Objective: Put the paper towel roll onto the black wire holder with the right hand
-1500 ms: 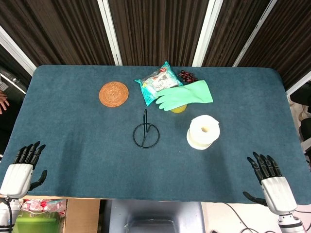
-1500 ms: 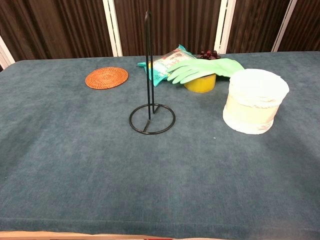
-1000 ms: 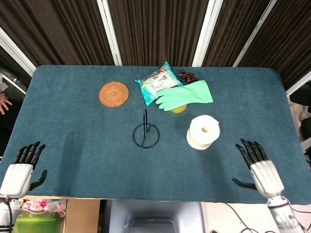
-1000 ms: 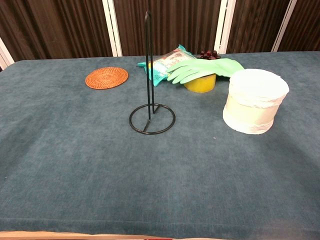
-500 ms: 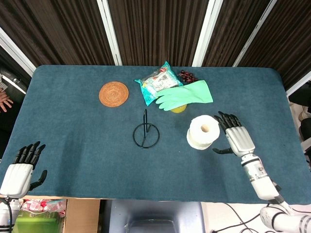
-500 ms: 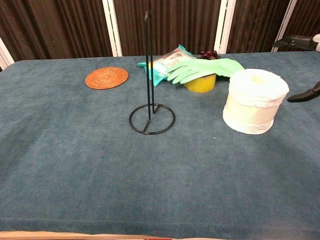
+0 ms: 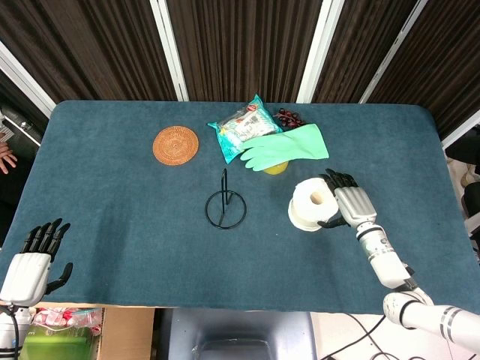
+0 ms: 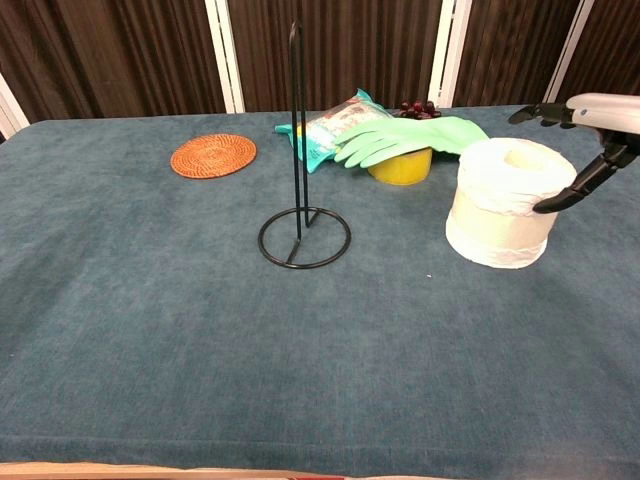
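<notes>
From the head view, my right hand (image 7: 349, 204) sits against the paper towel roll (image 7: 313, 204), fingers spread, nothing gripped; the roll stands on the desk (image 7: 112, 202) right of the black wire holder (image 7: 225, 204). My left hand (image 7: 34, 259) idles released at the near edge. At chest height, thumb and fingers flank the roll — a shallow grip could crush it or tip it.

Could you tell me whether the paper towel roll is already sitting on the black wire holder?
No, the paper towel roll stands on the table, apart from the black wire holder.
</notes>
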